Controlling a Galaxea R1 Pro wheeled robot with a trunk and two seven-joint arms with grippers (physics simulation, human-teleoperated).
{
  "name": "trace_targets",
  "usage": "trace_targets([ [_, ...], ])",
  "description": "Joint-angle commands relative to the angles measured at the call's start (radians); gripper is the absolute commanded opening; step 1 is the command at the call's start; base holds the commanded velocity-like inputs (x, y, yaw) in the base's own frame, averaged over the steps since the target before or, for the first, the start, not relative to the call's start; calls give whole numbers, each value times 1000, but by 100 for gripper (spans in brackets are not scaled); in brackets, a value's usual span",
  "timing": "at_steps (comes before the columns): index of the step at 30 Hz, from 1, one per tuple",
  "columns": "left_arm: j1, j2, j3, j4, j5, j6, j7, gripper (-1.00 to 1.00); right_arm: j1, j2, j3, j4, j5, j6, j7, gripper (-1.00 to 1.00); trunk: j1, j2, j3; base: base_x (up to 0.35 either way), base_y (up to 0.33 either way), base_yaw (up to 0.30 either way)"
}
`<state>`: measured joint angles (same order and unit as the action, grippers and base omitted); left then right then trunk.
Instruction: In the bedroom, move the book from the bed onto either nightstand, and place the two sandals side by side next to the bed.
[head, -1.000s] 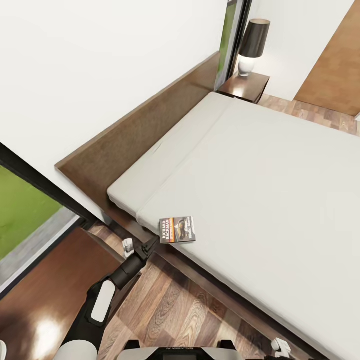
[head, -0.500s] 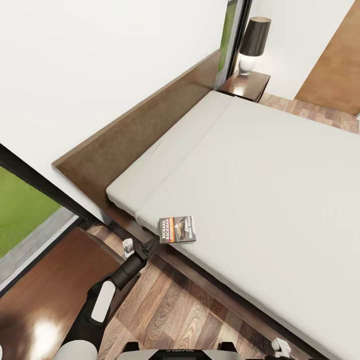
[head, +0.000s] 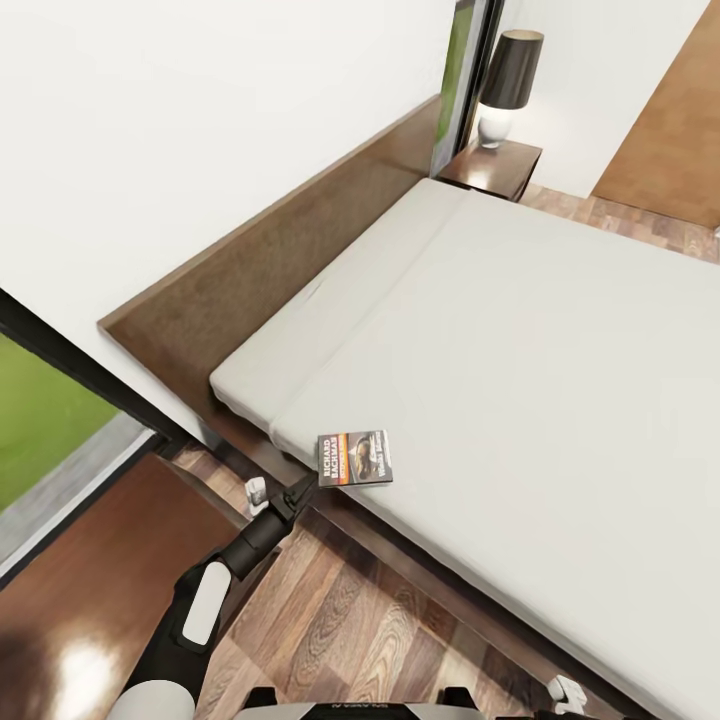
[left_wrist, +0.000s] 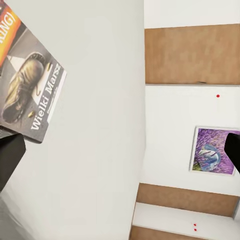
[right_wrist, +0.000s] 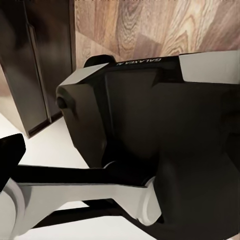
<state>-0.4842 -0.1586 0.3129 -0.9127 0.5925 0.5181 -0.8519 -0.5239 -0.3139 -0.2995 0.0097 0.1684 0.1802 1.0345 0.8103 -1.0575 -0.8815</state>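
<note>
Nightstand top (head: 70, 590), dark and glossy, fills the near left corner of the head view. Beside it the left gripper (head: 305, 487) reaches to the bed's (head: 520, 330) near edge, its jaws spread wide and empty beside the book (head: 355, 459); the book sits level at the mattress's near corner below the headboard (head: 270, 265). At the bed's far corner stands another nightstand (head: 495, 172) with a lamp (head: 505, 85). Whether the right gripper's (head: 563, 692) jaws are spread or pressed together, I cannot tell.
</note>
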Motion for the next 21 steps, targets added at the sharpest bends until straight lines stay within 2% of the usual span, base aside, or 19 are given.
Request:
trace_targets([
  [1, -1, -1, 3, 0, 3, 8, -2, 100, -1, 0, -9, 1, 7, 7, 3, 100, 4, -8, -4, 0, 0, 0],
  [21, 0, -2, 0, 2, 3, 8, -1, 100, -1, -1, -8, 1, 8, 7, 2, 100, 81, -148, -66, 0, 0, 0],
])
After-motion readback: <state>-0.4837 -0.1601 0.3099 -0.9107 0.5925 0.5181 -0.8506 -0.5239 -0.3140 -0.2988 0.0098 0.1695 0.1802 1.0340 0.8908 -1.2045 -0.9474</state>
